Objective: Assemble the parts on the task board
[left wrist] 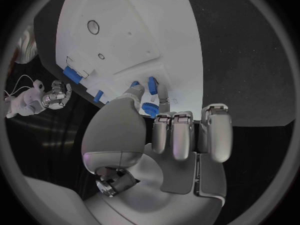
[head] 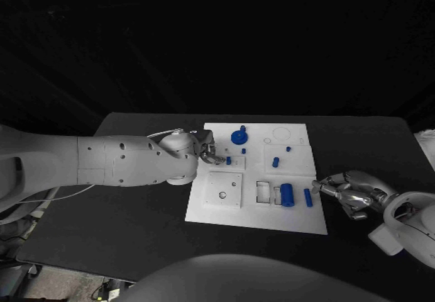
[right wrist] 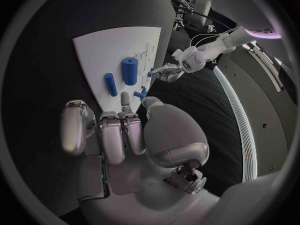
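Note:
The white task board lies mid-table. My left hand hovers over its left middle, thumb and a fingertip near a small blue peg that stands on the board. Just beyond it sits a blue gear. Other short pegs stand farther right. A thick blue cylinder and a thin blue rod lie near the board's right edge. My right hand rests beside that edge holding nothing, with its fingertips close to the rod.
A square white plate with a hole lies at the board's front left. Black tabletop surrounds the board. A pale object shows at the table's far right edge.

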`<state>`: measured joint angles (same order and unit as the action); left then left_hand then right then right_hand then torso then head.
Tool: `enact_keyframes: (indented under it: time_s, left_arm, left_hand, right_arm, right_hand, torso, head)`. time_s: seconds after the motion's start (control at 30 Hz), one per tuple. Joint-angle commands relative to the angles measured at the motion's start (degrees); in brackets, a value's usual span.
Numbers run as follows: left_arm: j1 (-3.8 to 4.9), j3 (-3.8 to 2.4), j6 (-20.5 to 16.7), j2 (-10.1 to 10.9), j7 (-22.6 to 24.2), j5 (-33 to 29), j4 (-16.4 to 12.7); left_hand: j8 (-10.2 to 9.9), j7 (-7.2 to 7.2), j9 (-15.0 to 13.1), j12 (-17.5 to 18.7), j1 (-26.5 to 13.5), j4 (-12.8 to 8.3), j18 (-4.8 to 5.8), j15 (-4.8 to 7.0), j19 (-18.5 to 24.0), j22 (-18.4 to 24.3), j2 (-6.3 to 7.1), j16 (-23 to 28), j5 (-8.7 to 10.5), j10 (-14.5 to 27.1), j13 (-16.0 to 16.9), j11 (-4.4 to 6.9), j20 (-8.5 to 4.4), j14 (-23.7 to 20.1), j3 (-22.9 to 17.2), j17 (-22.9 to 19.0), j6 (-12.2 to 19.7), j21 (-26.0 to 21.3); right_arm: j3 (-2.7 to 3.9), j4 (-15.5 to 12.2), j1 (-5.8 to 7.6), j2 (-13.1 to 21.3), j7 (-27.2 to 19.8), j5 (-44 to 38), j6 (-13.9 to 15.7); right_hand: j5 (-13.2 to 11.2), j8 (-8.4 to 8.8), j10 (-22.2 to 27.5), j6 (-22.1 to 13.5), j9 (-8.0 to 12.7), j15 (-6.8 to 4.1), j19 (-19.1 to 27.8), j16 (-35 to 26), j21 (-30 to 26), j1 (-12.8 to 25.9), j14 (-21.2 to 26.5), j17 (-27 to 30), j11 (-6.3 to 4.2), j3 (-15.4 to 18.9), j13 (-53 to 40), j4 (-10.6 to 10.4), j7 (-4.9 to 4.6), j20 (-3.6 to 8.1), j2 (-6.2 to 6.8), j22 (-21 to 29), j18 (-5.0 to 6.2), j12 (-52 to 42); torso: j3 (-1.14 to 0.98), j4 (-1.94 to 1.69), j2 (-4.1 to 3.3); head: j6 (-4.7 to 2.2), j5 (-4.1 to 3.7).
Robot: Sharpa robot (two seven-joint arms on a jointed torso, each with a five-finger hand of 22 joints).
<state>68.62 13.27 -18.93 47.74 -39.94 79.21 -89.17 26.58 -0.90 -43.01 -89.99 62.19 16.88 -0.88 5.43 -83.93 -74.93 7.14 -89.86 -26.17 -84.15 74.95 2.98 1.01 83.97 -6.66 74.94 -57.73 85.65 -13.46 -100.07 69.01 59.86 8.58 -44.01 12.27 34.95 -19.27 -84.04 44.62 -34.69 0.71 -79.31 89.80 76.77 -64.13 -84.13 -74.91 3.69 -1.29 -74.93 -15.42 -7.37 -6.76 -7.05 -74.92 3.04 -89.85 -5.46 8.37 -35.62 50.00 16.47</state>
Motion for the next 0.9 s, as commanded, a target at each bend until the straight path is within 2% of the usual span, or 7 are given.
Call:
enact_keyframes:
  time_s: [0.03,0.27,0.43,0.5,0.9]
  left_arm:
    - [0.01,-0.02,-0.3,0.1,-1.6,-0.1,-0.2]
    - [0.01,-0.02,-0.9,0.4,-1.5,-0.1,-0.4]
    - [0.01,-0.02,-1.5,0.5,-1.0,-0.5,-0.5]
    - [0.01,-0.02,-1.6,0.5,-0.8,-0.7,-0.4]
    - [0.01,-0.02,-1.3,0.2,0.6,-2.1,0.0]
  left_hand:
    - [0.0,-0.1,-0.1,0.0,-0.1,0.0,-0.17,-0.12,-4.1,-13.7,-0.58,-0.1,-1.13,-5.9,15.1,-0.15,0.19,6.0,0.5,15.1,-0.1,-0.2]
    - [-0.1,-0.09,-0.1,0.0,0.2,0.0,-0.17,-0.1,-4.1,-13.7,-0.68,-0.1,-2.36,-5.9,15.1,-0.14,0.17,6.0,0.3,15.1,0.2,-0.3]
    - [-0.1,0.01,-0.1,0.0,0.6,0.0,-0.17,-0.03,-4.1,-13.7,-0.95,-0.1,-6.66,-5.9,15.1,-0.05,0.1,6.0,-0.8,15.1,0.3,-0.2]
    - [-0.1,0.07,-0.1,0.0,0.7,0.0,-0.16,-0.02,-4.1,-13.7,-0.98,-0.1,-7.82,-5.9,15.1,0.0,0.06,6.0,-1.5,15.1,0.3,-0.2]
    - [0.0,0.26,-0.2,0.0,1.1,0.0,-0.18,0.11,-4.1,-13.7,-0.63,-0.1,-7.79,-5.9,15.1,0.16,-0.01,6.0,-3.9,15.1,0.0,-0.3]
  right_arm:
    - [-0.01,0.0,-0.07,0.0,-0.3,-0.5,-0.7]
    - [-0.01,0.0,-0.08,-0.1,-0.5,-0.5,-0.5]
    - [-0.01,0.0,-0.08,-0.1,-0.5,-0.5,-0.4]
    - [-0.01,0.0,-0.08,-0.1,-0.5,-0.5,-0.4]
    - [-0.01,0.1,-0.08,-0.1,-0.5,-0.5,-0.4]
  right_hand:
    - [0.3,-0.21,-6.0,-0.3,0.1,-0.33,0.5,0.2,-0.2,-0.4,-5.9,-15.1,-0.25,-0.4,-15.1,0.1,-0.03,0.03,-0.01,-9.9,0.83,-0.2]
    - [0.4,-0.2,-6.0,-0.3,0.1,-0.32,0.5,0.2,-0.2,-0.6,-5.9,-15.1,-0.25,-0.4,-15.1,0.1,-0.04,0.03,0.05,-9.9,0.83,-0.2]
    - [0.4,-0.2,-6.0,-0.3,0.1,-0.32,0.5,0.2,-0.2,-0.6,-5.9,-15.1,-0.25,-0.4,-15.1,0.1,-0.04,0.03,0.05,-9.9,0.83,-0.2]
    - [0.4,-0.2,-6.0,-0.3,0.1,-0.32,0.5,0.2,-0.2,-0.6,-5.9,-15.1,-0.25,-0.4,-15.1,0.1,-0.04,0.03,0.05,-9.9,0.83,-0.2]
    - [0.4,-0.22,-6.0,-0.3,0.1,-0.32,0.5,0.2,-0.3,-0.8,-5.9,-15.1,-0.26,-0.6,-15.1,0.2,-0.02,0.03,0.08,-9.9,0.83,-0.2]
  torso:
    - [0.0,0.02,0.0]
    - [0.01,0.01,0.01]
    - [0.01,0.01,-0.02]
    - [0.0,0.01,-0.01]
    - [0.0,0.03,0.02]
  head:
    - [0.0,0.07]
    - [0.0,0.07]
    - [0.0,0.08]
    - [0.0,0.08]
    - [0.0,0.15]
